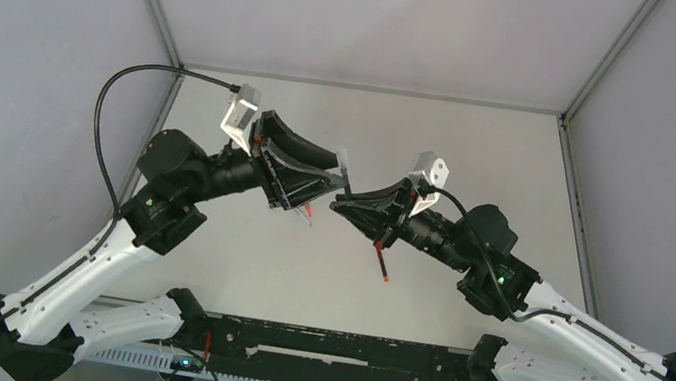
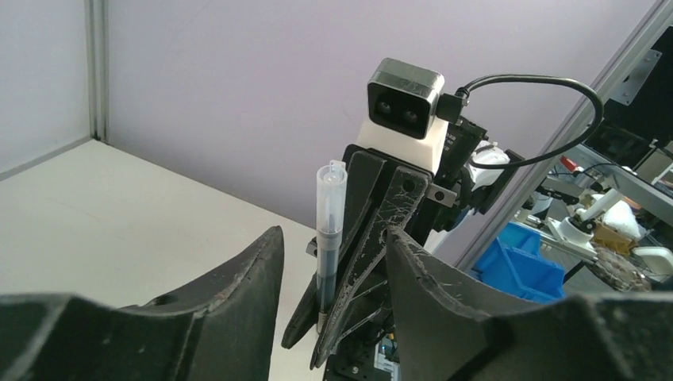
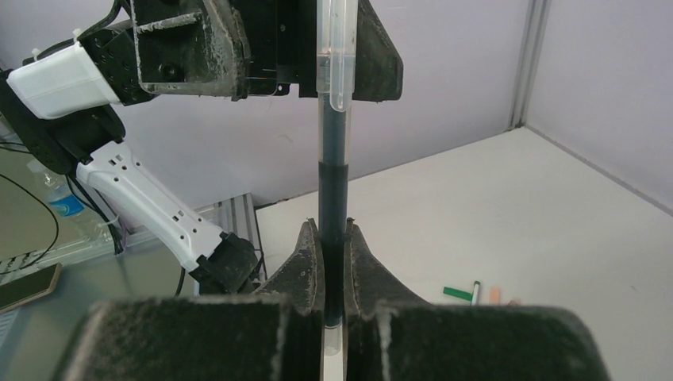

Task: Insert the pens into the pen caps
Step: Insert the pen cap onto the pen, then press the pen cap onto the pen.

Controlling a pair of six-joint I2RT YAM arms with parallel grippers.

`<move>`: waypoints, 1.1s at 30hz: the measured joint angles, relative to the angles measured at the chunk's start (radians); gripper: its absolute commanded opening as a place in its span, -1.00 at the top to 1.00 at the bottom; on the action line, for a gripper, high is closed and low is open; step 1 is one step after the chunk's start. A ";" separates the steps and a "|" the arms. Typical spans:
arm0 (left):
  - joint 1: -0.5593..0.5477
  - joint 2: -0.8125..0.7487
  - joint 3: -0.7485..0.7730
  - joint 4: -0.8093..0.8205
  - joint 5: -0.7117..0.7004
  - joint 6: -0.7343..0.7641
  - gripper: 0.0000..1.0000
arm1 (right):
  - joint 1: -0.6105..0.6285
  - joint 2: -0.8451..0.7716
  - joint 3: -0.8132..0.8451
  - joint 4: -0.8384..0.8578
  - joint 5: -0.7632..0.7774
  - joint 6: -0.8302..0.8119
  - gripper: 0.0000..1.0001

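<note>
My right gripper (image 3: 333, 238) is shut on a black pen (image 3: 332, 186) that points away from it. A clear pen cap (image 3: 334, 55) with a clip sits over the pen's far end. My left gripper (image 2: 333, 234) is open, its fingers (image 2: 238, 278) wide on either side of the capped pen (image 2: 328, 246) without touching it. From above, the left gripper (image 1: 327, 187) and the right gripper (image 1: 344, 202) meet tip to tip over the middle of the table. A red pen (image 1: 382, 261) lies on the table below the right gripper.
A green cap (image 3: 456, 293), a pale pen with a green tip (image 3: 476, 292) and a small orange piece (image 3: 496, 295) lie together on the table. A red bit (image 1: 307, 214) shows under the left gripper. Grey walls close in the table (image 1: 481, 151).
</note>
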 measured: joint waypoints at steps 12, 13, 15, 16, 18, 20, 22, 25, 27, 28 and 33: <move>0.000 -0.034 0.024 -0.066 -0.147 0.009 -0.42 | 0.000 0.000 0.000 -0.035 -0.015 0.000 1.00; 0.000 -0.039 0.033 -0.067 -0.164 0.009 -0.43 | 0.000 0.000 0.000 -0.037 -0.022 0.000 1.00; 0.000 -0.042 0.050 -0.067 -0.182 0.009 -0.43 | 0.000 0.001 0.000 -0.038 -0.035 0.000 1.00; 0.000 -0.042 0.057 -0.066 -0.186 0.009 -0.43 | 0.000 0.001 0.000 -0.038 -0.039 0.000 1.00; 0.000 -0.039 0.071 -0.064 -0.187 0.009 -0.43 | 0.000 0.002 0.000 -0.037 -0.051 0.001 1.00; 0.000 -0.032 0.076 -0.062 -0.185 0.009 -0.43 | 0.000 0.003 0.000 -0.037 -0.060 0.001 1.00; 0.000 -0.019 0.079 -0.059 -0.173 0.008 -0.43 | 0.000 0.005 0.000 -0.037 -0.063 0.002 1.00; 0.000 0.006 0.087 -0.058 -0.137 0.008 -0.39 | 0.000 0.007 0.000 -0.037 -0.063 0.002 1.00; 0.000 0.026 0.089 -0.059 -0.112 0.007 -0.36 | 0.000 0.010 0.000 -0.037 -0.064 0.002 1.00; 0.000 0.037 0.089 -0.060 -0.097 0.007 -0.35 | 0.000 0.010 0.000 -0.037 -0.063 0.002 1.00; 0.000 0.052 0.089 -0.066 -0.053 0.008 -0.10 | 0.000 0.012 0.000 -0.037 -0.060 0.002 1.00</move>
